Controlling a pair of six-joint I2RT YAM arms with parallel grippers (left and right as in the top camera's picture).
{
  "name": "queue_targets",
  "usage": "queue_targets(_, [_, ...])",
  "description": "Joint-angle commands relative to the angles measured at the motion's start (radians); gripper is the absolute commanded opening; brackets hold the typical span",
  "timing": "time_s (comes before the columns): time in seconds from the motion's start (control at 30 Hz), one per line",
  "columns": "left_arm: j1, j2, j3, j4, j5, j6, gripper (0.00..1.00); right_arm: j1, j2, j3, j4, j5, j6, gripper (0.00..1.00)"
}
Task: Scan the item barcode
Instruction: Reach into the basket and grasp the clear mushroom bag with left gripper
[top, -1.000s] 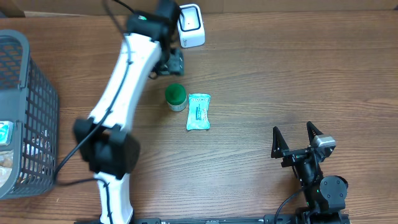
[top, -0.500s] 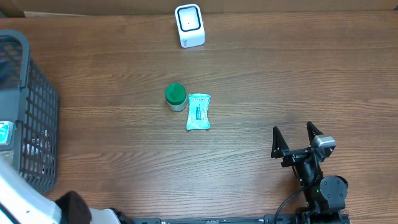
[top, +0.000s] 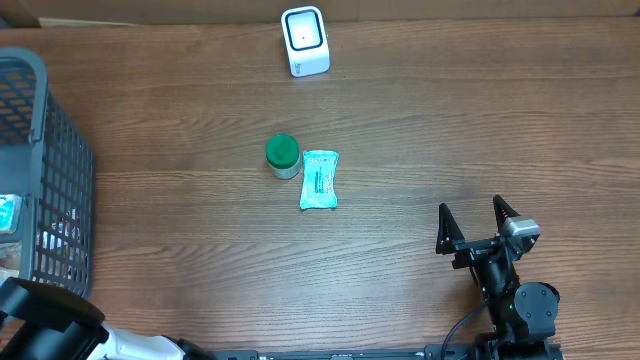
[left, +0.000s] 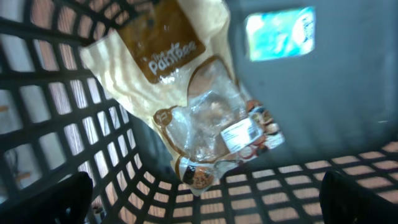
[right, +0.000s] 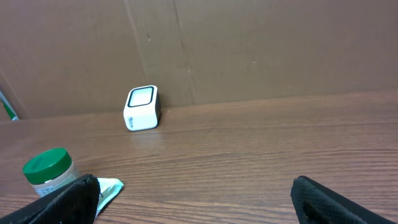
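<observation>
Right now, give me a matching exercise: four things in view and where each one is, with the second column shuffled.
1. white barcode scanner
2. green-lidded jar
3. teal packet
4. tan snack bag

A. inside the grey mesh basket
B. at the far edge of the table
C. lying flat mid-table, just right of the jar
D. standing upright mid-table

Pairs: 1-B, 2-D, 3-C, 4-A.

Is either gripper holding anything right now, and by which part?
Nothing is held. The left gripper hangs open over the snack bag in the basket; the right gripper is open and empty.
</observation>
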Motion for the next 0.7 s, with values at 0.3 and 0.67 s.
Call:
queue_targets(0.3, [-0.014, -0.002, -0.477, 0.383, -0.02, 0.036, 1.0, -0.006, -0.007, -0.01, 0.004, 0.006, 0.003, 1.0])
queue_targets(0.67, [-0.063, 0.003, -0.61, 0.637, 0.01, 0.074, 1.0, -0.006, -0.007, -0.01, 0.004, 0.006, 0.003, 1.0])
